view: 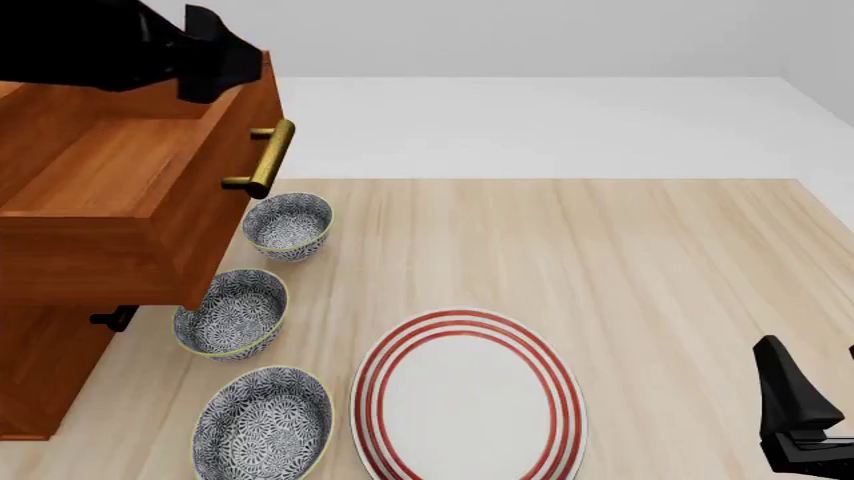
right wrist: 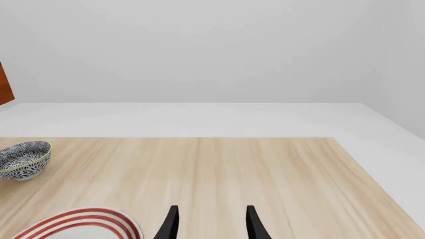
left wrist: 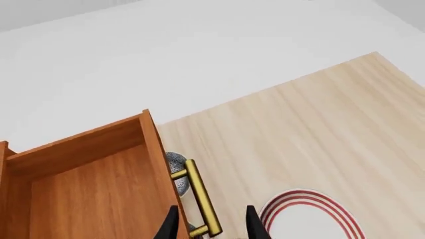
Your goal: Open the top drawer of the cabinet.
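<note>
The reddish-brown cabinet (view: 40, 370) stands at the table's left edge. Its top drawer (view: 120, 190) is pulled far out, with the empty inside showing. Its brass bar handle (view: 267, 158) sticks out over the bowls. My left gripper (view: 224, 58) hovers above the drawer's front edge, open and holding nothing. In the left wrist view the drawer (left wrist: 86, 184) and handle (left wrist: 201, 196) lie below the spread fingers of the left gripper (left wrist: 212, 225), apart from them. My right gripper (view: 801, 405) is open and empty at the near right; it also shows in the right wrist view (right wrist: 211, 224).
Three patterned bowls (view: 288, 225) (view: 231, 312) (view: 263, 420) sit in a row in front of the cabinet, partly under the open drawer. A white plate with red rings (view: 467, 395) lies at the near middle. A lower drawer's handle (view: 114, 318) shows under the open drawer.
</note>
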Controlling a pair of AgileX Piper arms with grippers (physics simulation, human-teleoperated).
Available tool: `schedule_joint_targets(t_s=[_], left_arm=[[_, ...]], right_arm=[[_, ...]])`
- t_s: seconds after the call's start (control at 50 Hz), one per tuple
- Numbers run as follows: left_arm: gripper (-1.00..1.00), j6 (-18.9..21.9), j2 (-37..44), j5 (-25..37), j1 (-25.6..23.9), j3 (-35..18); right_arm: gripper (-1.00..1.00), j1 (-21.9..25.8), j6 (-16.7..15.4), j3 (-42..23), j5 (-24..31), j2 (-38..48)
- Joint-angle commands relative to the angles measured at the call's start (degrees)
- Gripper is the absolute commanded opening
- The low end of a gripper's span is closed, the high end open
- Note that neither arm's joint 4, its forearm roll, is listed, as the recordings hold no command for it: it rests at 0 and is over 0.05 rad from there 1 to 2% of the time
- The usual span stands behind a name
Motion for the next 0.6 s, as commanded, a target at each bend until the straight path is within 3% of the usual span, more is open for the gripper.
schedule_joint_targets(t_s=[0.02,0.6], left_arm=[[1.0,0.3,-1.3,0.3,-0.7,0.3],[1.0,0.5,-4.5,1.7,-2.0,-0.5]], right_arm=[[1.0,0.0,0.0,0.0,0.0,0.0],[1.0,0.0,0.0,0.0,0.0,0.0]])
